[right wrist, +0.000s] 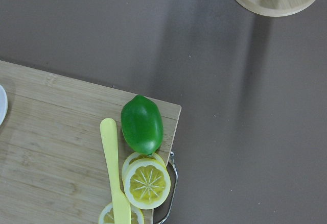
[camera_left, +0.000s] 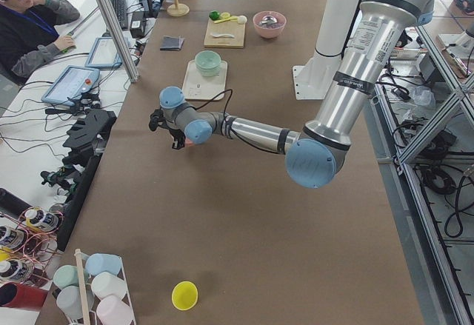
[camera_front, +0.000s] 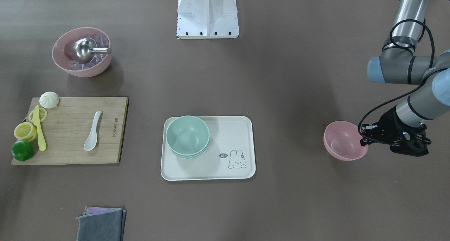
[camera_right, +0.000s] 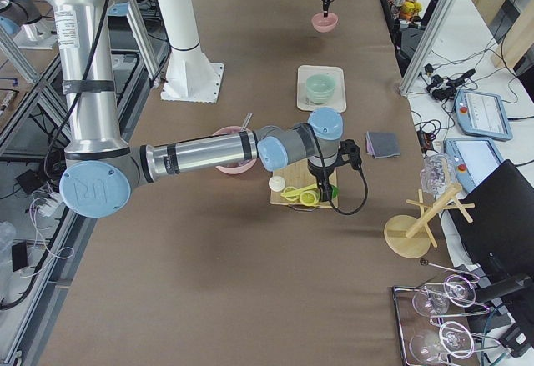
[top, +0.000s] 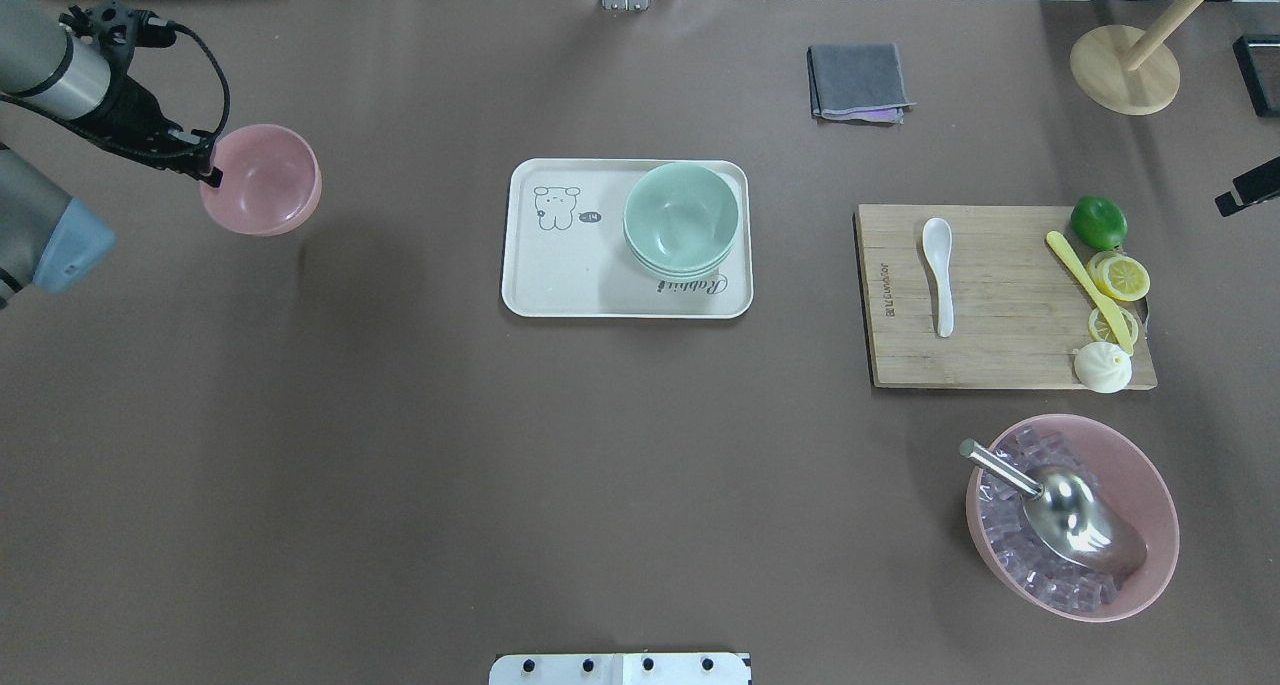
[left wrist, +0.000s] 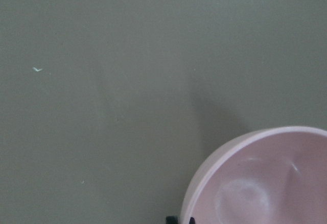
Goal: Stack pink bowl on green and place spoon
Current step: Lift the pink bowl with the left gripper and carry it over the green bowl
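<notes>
Brown table (top: 400,465), pink bowl (top: 268,180) in left gripper (top: 207,168); operator (camera_left: 29,25) seated alongside

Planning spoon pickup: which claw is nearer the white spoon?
Right. Right claw hangs over the cutting board bearing the white spoon; left claw grips the pink bowl, beyond the tray.

Clock read from the tray (top: 560,290), overhead view. 9 o'clock: bare table (top: 420,215) right across to the pink bowl (top: 262,178), pinched at its rim by the left gripper (top: 208,168). Green bowls (top: 681,215) fill the tray's 3 o'clock end. Further at 3: cutting board (top: 1000,360); spoon (top: 940,275) lies alone, knife (top: 1085,285) and lime (top: 1098,222) crowd the far edge. 2 o'clock: folded cloth (top: 858,80). 6 o'clock: wide bare table.
</notes>
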Available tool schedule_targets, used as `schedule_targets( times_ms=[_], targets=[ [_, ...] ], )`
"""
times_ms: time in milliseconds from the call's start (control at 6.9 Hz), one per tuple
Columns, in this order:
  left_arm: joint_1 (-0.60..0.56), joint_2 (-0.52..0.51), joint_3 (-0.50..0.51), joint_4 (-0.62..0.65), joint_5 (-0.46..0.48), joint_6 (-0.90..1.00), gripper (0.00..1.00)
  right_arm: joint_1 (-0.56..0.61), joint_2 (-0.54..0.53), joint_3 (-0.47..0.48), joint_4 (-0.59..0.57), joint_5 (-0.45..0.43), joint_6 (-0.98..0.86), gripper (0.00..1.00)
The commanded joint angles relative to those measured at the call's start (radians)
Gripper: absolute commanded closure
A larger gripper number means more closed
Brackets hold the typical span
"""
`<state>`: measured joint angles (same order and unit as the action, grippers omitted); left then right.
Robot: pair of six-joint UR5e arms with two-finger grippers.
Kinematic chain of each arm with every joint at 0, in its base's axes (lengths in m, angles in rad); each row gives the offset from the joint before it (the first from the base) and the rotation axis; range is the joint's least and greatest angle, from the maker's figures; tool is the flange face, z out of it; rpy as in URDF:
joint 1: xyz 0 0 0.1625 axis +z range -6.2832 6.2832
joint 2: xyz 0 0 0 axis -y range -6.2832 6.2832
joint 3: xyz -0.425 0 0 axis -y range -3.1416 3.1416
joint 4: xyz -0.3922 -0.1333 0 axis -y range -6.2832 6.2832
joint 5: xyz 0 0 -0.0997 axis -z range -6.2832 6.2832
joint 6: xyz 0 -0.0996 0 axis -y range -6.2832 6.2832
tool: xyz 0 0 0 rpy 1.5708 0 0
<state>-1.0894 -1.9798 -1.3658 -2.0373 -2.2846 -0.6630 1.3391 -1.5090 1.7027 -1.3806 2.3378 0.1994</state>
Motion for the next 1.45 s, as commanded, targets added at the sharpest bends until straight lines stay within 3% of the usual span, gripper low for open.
schedule_targets(
  times_ms=[0,145,290,579,724,1014,1303],
  targets=[
    [0.008,-0.107,-0.088,0.178,0.001,-0.137,1.0,0.0,0.001,0.0,0.0,0.0,0.0,0.01],
    [0.037,-0.166,-0.172,0.33,0.001,-0.18,1.0,0.0,0.001,0.0,0.0,0.0,0.0,0.01],
    [0.099,-0.218,-0.23,0.403,0.007,-0.286,1.0,0.0,0.003,0.002,0.0,0.0,0.0,0.01],
    [0.234,-0.353,-0.219,0.405,0.016,-0.522,1.0,0.0,0.006,0.0,0.0,0.0,0.0,0.01],
    [0.285,-0.41,-0.187,0.401,0.063,-0.593,1.0,0.0,0.007,-0.002,0.0,0.0,0.0,0.01],
    [0.338,-0.532,-0.026,0.367,0.141,-0.652,1.0,0.0,0.009,-0.003,0.0,0.0,0.0,0.01],
    [0.351,-0.536,0.051,0.266,0.145,-0.67,1.0,0.0,0.009,-0.002,0.0,-0.002,0.0,0.01]
  ],
)
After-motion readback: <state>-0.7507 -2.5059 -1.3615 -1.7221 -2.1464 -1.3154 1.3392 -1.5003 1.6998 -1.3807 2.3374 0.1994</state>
